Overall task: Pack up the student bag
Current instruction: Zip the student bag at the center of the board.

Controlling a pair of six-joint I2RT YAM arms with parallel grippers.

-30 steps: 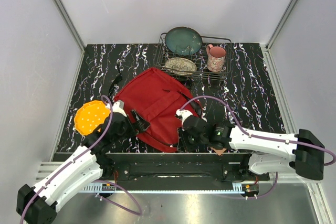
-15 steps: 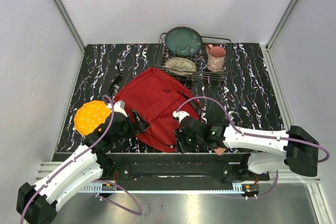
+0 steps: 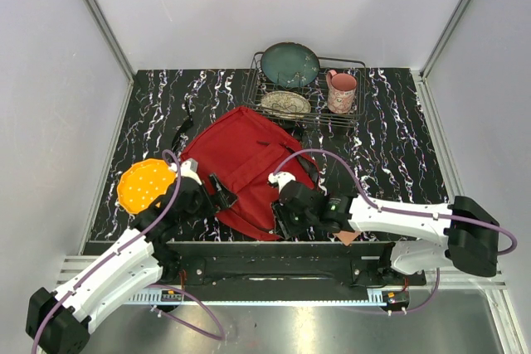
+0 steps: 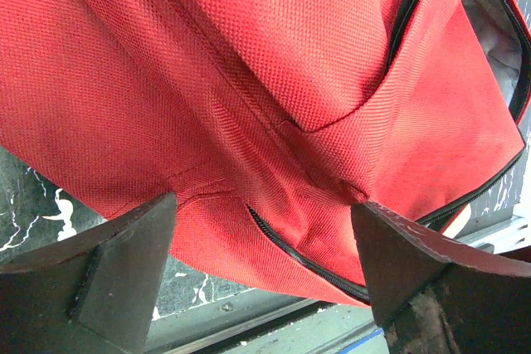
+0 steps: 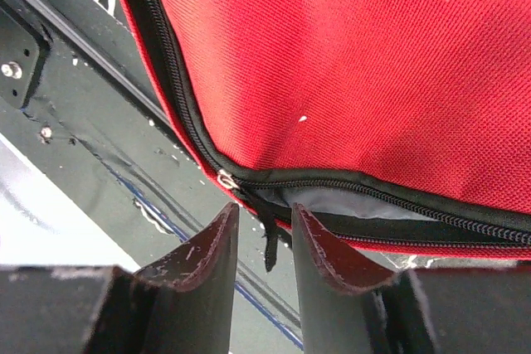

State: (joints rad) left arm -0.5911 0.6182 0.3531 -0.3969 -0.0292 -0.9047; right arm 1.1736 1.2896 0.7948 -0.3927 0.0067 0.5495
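The student bag lies flat on the marbled table. At the bag's near edge the right gripper has its jaws slightly apart, with the black zipper pull hanging between them unclamped. At the bag's near-left corner the left gripper gapes wide and holds nothing.

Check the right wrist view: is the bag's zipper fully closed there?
No, the student bag has its zipper parted near the corner, with pale lining showing in the gap.
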